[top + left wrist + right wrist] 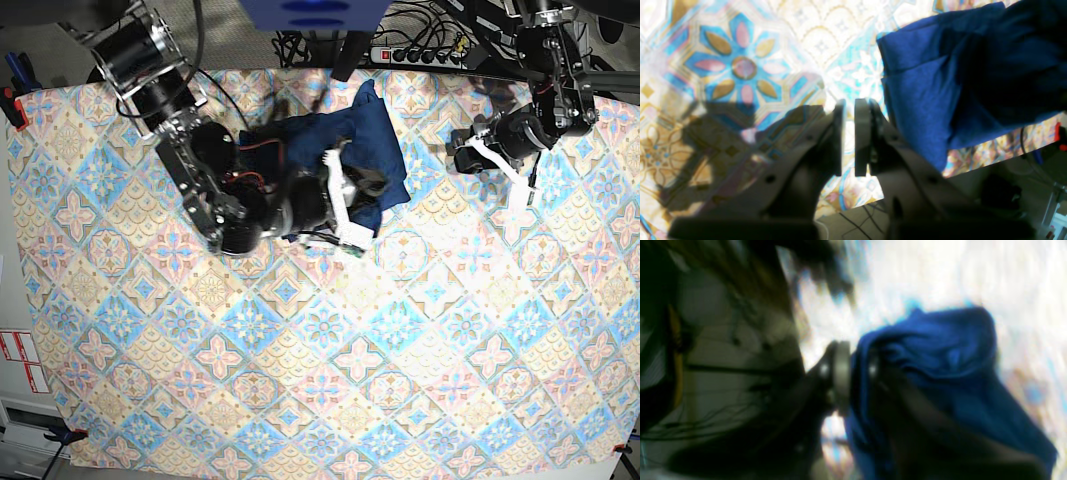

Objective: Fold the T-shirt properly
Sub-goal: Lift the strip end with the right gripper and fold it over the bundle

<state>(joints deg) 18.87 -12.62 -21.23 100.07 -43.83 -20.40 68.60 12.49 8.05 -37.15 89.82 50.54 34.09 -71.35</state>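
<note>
The T-shirt (pixel 365 150) lies bunched up near the far edge of the worktop (pixel 300 400), on the patterned tablecloth (pixel 450 330). The right claw (pixel 855 373) has blue cloth between its two sides, likely to pull a part over for a fold, though the blurry picture does not show if it grips tight. The left claw (pixel 848 136) hangs just beside the shirt, nearly closed and holding nothing, and the right arm (pixel 215 190) covers part of the shirt.

Right wrist view heavily blurred, tablecloth (pixel 940 270) glare-washed, left claw (pixel 848 136) casting hard shadow, base view sharp
</note>
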